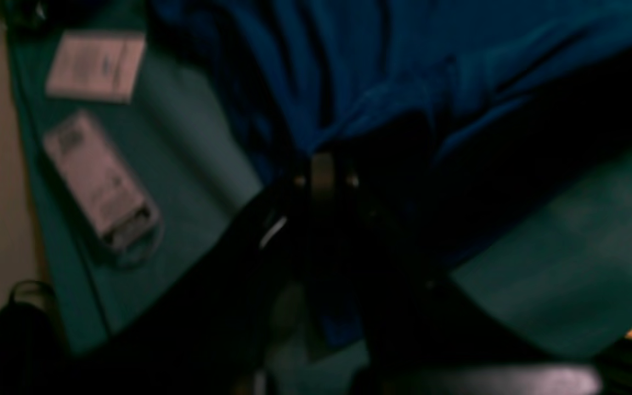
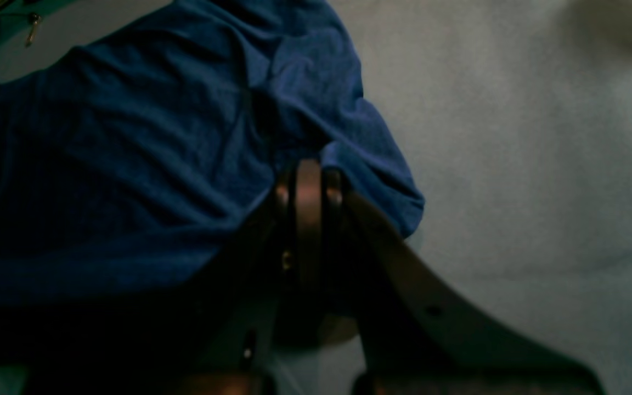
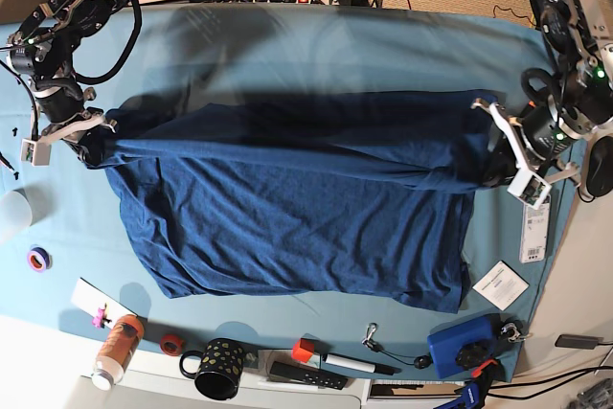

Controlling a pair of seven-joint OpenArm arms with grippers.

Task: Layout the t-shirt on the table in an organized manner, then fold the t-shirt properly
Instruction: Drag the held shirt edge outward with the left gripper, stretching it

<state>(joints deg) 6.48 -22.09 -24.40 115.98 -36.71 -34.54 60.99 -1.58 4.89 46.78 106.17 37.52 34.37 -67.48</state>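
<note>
The dark navy t-shirt (image 3: 287, 208) is stretched wide across the table (image 3: 316, 45). Its upper edge is raised between my two grippers and its lower part lies on the teal cloth. In the base view my right gripper (image 3: 93, 136) pinches the shirt's left end and my left gripper (image 3: 493, 152) pinches its right end. The right wrist view shows the right gripper (image 2: 309, 175) shut on a bunched fold of the t-shirt (image 2: 129, 137). In the blurred left wrist view, the left gripper (image 1: 324, 170) is shut on the t-shirt (image 1: 404, 55).
Along the front edge stand an orange bottle (image 3: 115, 350), a dotted black mug (image 3: 218, 371), a marker (image 3: 350, 363) and a blue box (image 3: 462, 347). A white card (image 3: 499, 284) and a white tag (image 3: 533, 229) lie at the right, near the left gripper. A white cup (image 3: 11, 213) sits at the left edge.
</note>
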